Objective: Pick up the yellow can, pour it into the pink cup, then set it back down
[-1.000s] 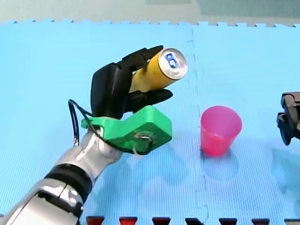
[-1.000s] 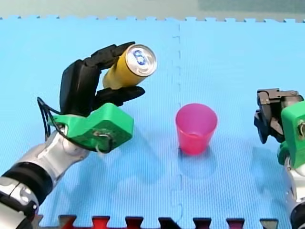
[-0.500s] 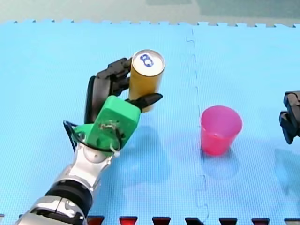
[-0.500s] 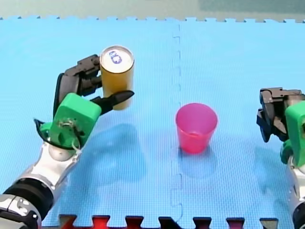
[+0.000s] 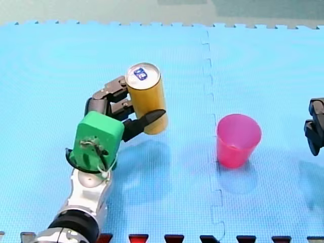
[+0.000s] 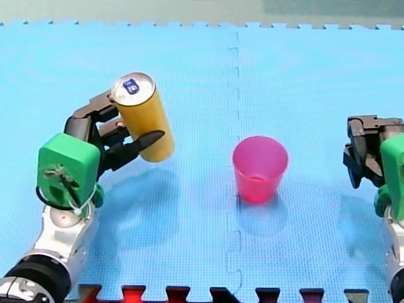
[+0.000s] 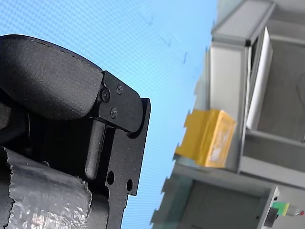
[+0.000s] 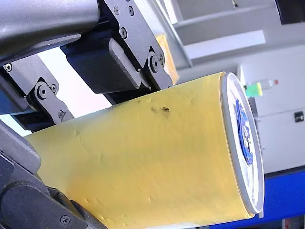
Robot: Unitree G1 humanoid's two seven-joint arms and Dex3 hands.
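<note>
One big blue foam mat (image 5: 263,61) is under everything, with a puzzle seam running front to back just left of the cup.

Your left hand (image 5: 112,107) comes in from the near-left and has its fingers wrapped around the yellow can (image 5: 147,98): two on the far side, thumb across the front. The grip sits around the lower half, so the top is free. The second wrist view shows the same grip up close, with the lid bare.

Here's the bit that matters. The can's long axis is nearly upright, but the lid end leans a little left, away from the cup. Its base looks to be off the mat, going by the shadow lying apart beneath it.

The pink cup (image 5: 238,140) stands upright to the right of the can, well apart, on the other side of the seam. Can't tell if anything's in it.

So if you're pouring, my guess is the lid has to swing right, over that rim. If you're setting down, just straighten up and lower.

Your right hand (image 6: 365,158) holds nothing, over at the far right edge.
</note>
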